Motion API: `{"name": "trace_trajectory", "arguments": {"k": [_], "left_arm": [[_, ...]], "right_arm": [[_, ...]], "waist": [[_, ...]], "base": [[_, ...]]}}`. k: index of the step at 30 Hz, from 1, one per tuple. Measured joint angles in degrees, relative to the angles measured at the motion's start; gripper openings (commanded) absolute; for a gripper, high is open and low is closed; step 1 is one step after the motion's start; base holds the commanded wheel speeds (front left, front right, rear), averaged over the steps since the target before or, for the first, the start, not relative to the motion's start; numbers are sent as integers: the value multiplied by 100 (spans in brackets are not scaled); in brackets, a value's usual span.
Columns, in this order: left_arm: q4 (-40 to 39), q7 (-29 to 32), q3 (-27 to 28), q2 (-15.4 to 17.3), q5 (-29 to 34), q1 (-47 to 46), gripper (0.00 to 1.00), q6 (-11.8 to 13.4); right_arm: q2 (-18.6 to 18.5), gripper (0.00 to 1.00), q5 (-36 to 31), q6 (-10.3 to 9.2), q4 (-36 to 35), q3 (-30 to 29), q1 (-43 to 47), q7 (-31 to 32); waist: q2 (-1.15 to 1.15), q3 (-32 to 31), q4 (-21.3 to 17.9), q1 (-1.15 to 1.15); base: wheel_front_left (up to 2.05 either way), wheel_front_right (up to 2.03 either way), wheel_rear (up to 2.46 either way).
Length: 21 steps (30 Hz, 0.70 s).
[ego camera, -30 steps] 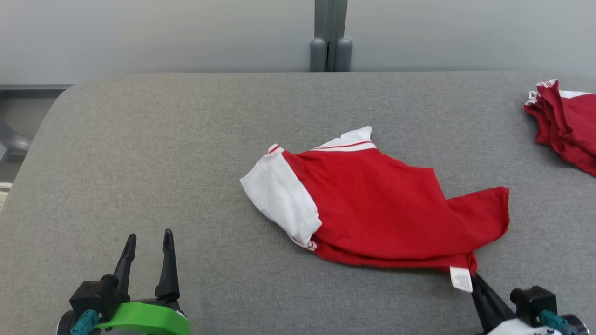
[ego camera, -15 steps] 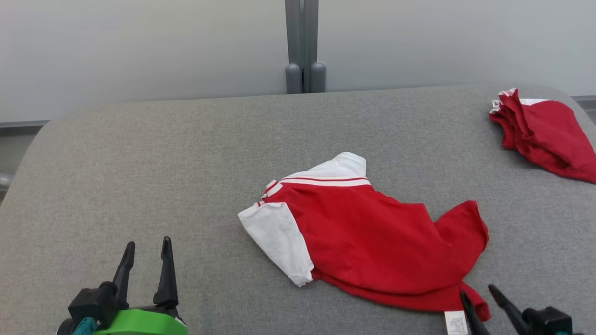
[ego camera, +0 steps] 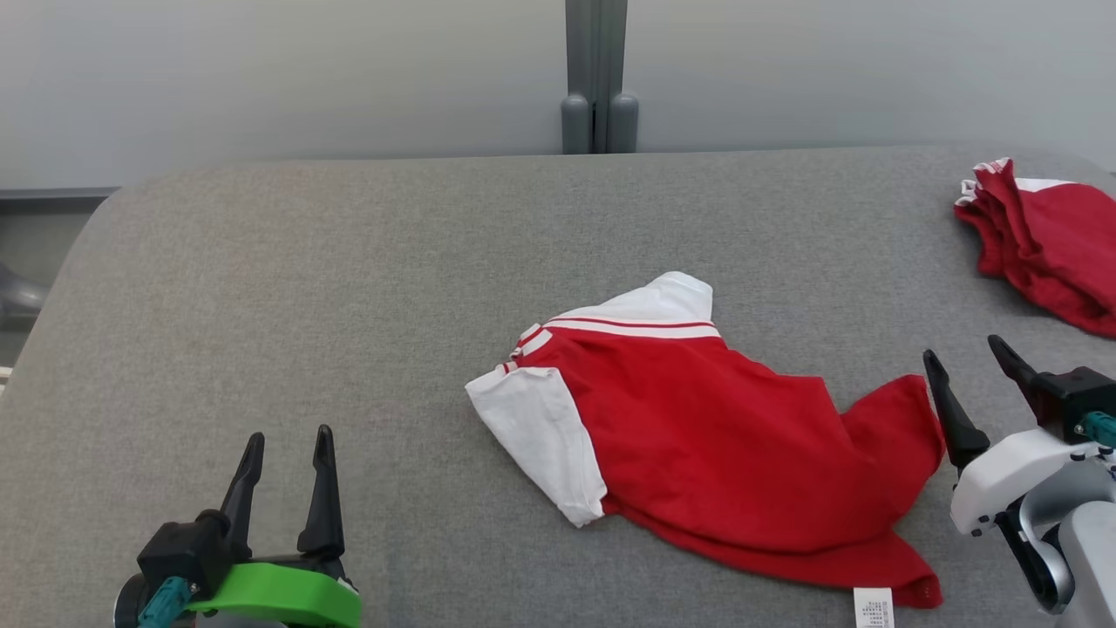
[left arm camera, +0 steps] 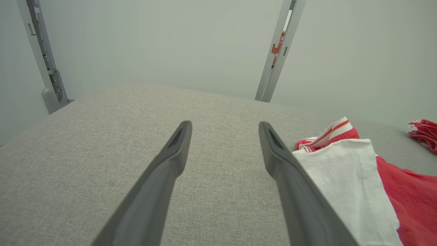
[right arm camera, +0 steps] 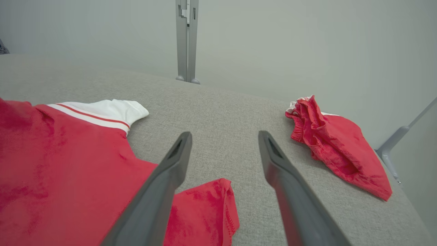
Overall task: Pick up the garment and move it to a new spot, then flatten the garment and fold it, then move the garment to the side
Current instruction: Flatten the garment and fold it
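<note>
The garment (ego camera: 715, 445), a red jersey with white sleeves and white trim, lies crumpled on the grey cushioned surface (ego camera: 349, 288), right of centre. A white label sticks out at its near hem. My right gripper (ego camera: 963, 358) stands open just right of the garment's right corner, holding nothing. In the right wrist view the garment (right arm camera: 61, 160) spreads to the left of my open right gripper (right arm camera: 223, 136). At the lower left my left gripper (ego camera: 288, 440) is open and empty, well left of the garment. The left wrist view has the left gripper (left arm camera: 223, 126) open, with the garment's white sleeve (left arm camera: 344, 171) beside it.
A second red cloth (ego camera: 1046, 240) lies bunched at the far right of the surface, also in the right wrist view (right arm camera: 336, 143). A grey post (ego camera: 597, 78) stands behind the far edge against a pale wall. The surface's rounded left edge drops off at the far left.
My right gripper was shut on the garment's near hem by the label; it has opened, let go and risen to the garment's right. The garment has settled flat. The head camera shifted.
</note>
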Motion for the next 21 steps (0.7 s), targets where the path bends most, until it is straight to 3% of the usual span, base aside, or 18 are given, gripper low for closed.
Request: {"name": "trace_trajectory", "arguments": {"k": [13,14,17,21], "left_arm": [[-7,0,-132,-5,-43,-330,100,0],[-5,0,-131,-5,-43,-336,100,0],[-2,0,-136,-5,-51,-350,100,0],[12,0,-182,-7,-59,-411,100,0]], "right_arm": [[4,100,11,0,2419,-42,-657,44],[29,92,44,1,2531,-19,-697,45],[42,0,97,1,2825,108,-868,48],[12,0,143,1,2956,298,-1288,-69]], "waist": [[0,503,447,0],[0,529,471,0],[0,602,544,0],[0,659,624,0]], "base": [[0,0,0],[0,0,0],[0,0,0],[0,0,0]]}}
